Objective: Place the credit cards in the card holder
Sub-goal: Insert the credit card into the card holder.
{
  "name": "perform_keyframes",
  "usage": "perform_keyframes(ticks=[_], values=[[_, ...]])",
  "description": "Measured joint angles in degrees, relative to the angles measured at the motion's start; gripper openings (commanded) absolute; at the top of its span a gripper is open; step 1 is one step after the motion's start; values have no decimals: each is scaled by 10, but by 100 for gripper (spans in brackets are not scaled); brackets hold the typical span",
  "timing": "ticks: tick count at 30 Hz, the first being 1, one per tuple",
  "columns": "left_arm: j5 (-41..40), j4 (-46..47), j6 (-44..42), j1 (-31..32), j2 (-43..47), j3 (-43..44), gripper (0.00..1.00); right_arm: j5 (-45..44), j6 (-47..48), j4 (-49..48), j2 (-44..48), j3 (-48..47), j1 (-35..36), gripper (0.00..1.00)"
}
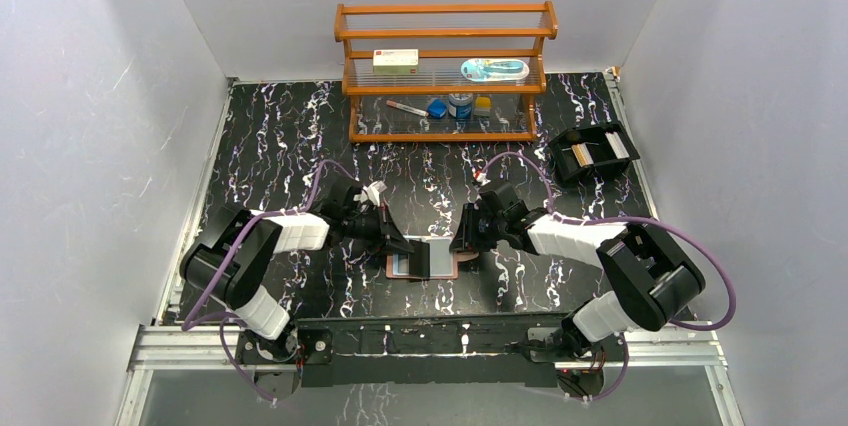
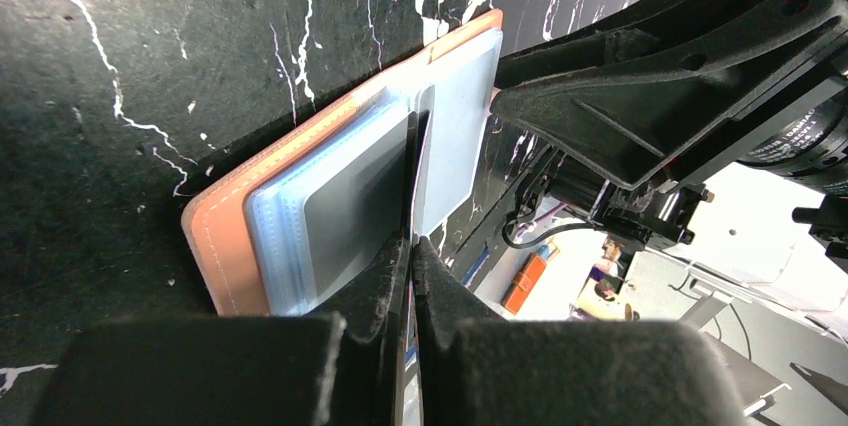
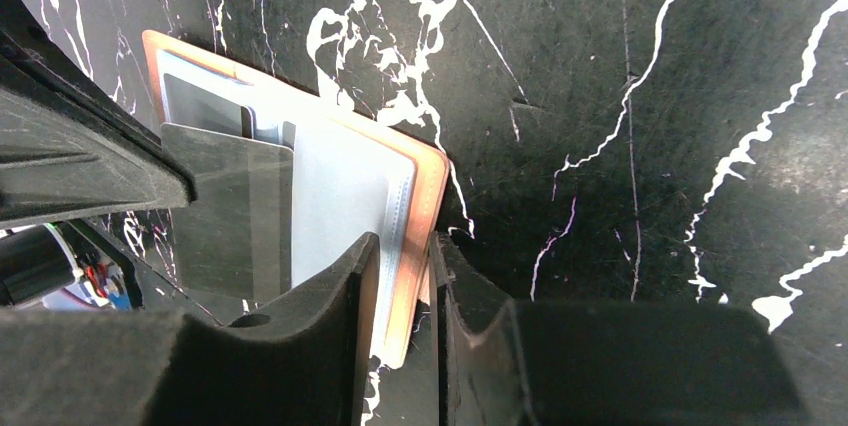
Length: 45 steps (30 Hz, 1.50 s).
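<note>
The card holder (image 3: 350,186) lies open and flat on the black marbled table (image 1: 280,146). It is at about 6 o'clock from the table's middle, between the two arms. Its tan cover faces down and its bluish clear sleeves face up.

The left gripper (image 2: 412,251) comes to the holder from 9 o'clock. Its jaws are pressed fully together on the grey credit card (image 3: 230,216) and hold it by one long edge. This card stands on its edge over the left half of the holder, near the fold. The left wrist view shows it only as a thin dark line. Whether its lower edge has entered a sleeve, I cannot tell. A second card (image 3: 205,106), also dark grey, shows through a sleeve on the left half.

The right gripper (image 3: 402,246) comes from 3 o'clock. Its jaws leave a narrow gap, and the right edge of the holder runs through this gap. One jaw is over the sleeve and the other is outside the tan border. I cannot tell whether they already pinch this edge.

A black tray (image 1: 565,168) sits at 2 o'clock, well apart from the holder, with pale cards (image 1: 617,145) in its compartments. A wooden rack (image 1: 445,36) stands at 12 o'clock and carries a white box (image 1: 395,60) with a red label.
</note>
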State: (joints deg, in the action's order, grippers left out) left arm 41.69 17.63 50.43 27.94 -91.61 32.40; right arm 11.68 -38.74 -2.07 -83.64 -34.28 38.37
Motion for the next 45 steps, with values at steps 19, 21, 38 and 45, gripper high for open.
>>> perform_keyframes(ticks=[19,21,38,45], values=[[-54,-40,-42,8,-9,19,0,0,-15,-40,6,23,0,33],[-59,-34,-39,9,-9,19,0,-1,-22,-55,11,33,0,33],[-102,-13,-32,51,-19,31,0,-19,-96,-120,39,87,0,33],[-132,-14,-10,78,-19,37,23,-24,-128,-143,42,101,0,33]])
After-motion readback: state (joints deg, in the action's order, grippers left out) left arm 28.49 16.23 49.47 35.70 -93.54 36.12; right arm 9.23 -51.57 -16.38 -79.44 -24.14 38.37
